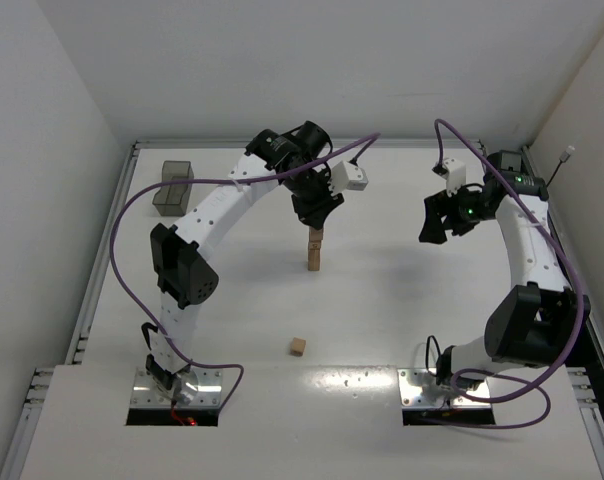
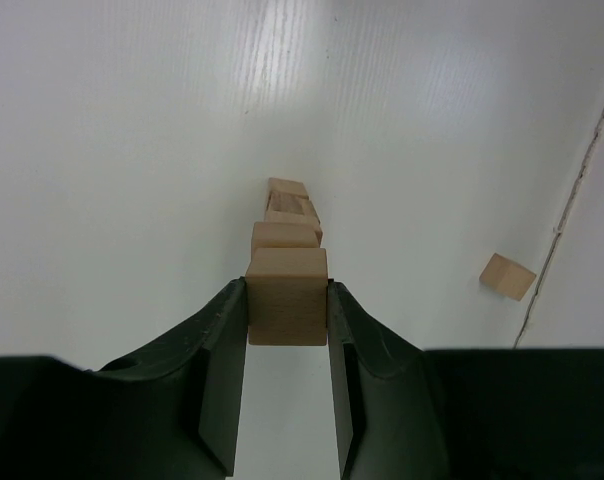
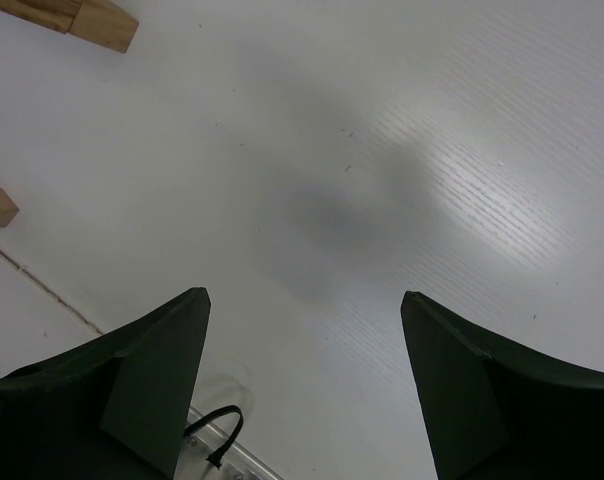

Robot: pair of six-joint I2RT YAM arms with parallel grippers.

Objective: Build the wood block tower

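Tan block [image 2: 287, 297], perhaps flush, atop tower [image 2: 285, 236]

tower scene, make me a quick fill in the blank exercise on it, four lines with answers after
1. The left gripper holds a block right over the ____.
2. The right gripper has its jaws ____.
3. Exactly ____ loose block lies on the table, near the arm bases.
4. The grey tray sits in the table's far ____ corner.
Missing words: tower; open; one; left
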